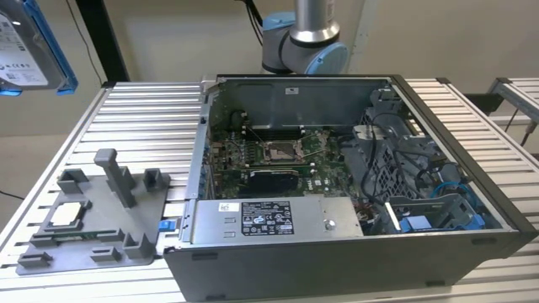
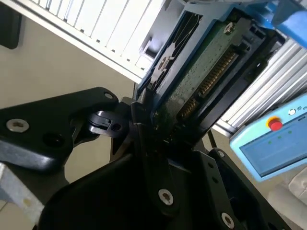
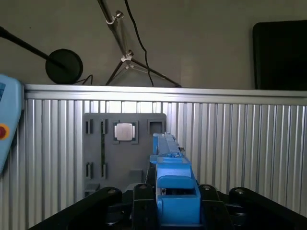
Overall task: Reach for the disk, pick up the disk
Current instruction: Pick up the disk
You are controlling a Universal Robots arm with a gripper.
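My tool (image 3: pixel 173 207) is clamped on the disk (image 3: pixel 168 153). Its black fingers press the two flat faces, so the blue-framed drive stands edge-on between them, with its long axis running across the tool. In the first wrist view the disk hangs clear of the ribbed surface (image 3: pixel 240 143), with the grey fixture plate (image 3: pixel 96 163) lying beyond it; in the exterior view the disk (image 1: pixel 29 50) is high at the exterior view's left, well apart from the open computer case (image 1: pixel 337 271).
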